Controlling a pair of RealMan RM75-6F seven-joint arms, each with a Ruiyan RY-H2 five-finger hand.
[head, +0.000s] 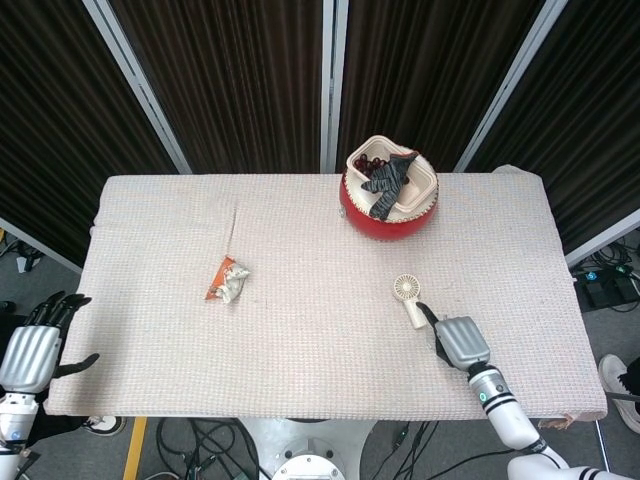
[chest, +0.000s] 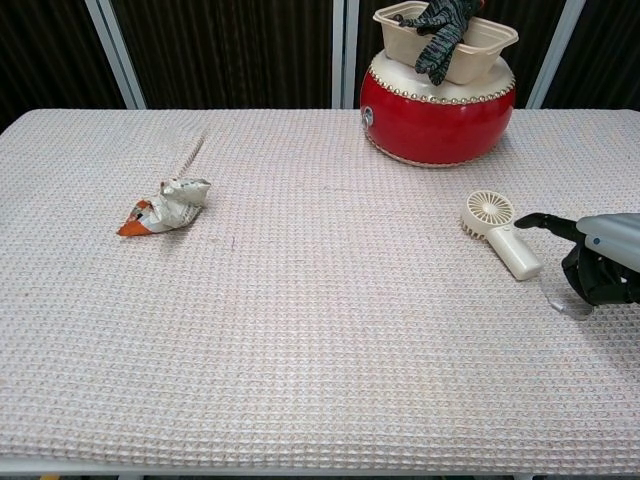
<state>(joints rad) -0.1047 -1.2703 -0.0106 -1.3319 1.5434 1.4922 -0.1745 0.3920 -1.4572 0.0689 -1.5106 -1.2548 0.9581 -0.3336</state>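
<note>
From the head view there are two hands, one fan, one crumpled wrapper, one red drum and one tub; the right hand lies low over the table, one dark finger stretched to the top of the handle of the small white fan, which lies just ahead of it, though I cannot tell whether they touch; it holds nothing, the other fingers curled; the red drum stands well beyond that hand, further back on the table, with a cream tub on top holding one grey glove and some dark red pieces; the crumpled wrapper lies far off to that hand's left; the left hand hangs off the table's near left corner, fingers spread, holding nothing.

From the chest view only the right hand shows, at the right edge, one finger pointing at the fan just beside it, the rest curled loosely near the grey wrist strap; the drum with its tub and glove stands beyond it; the wrapper lies far to its left.
</note>
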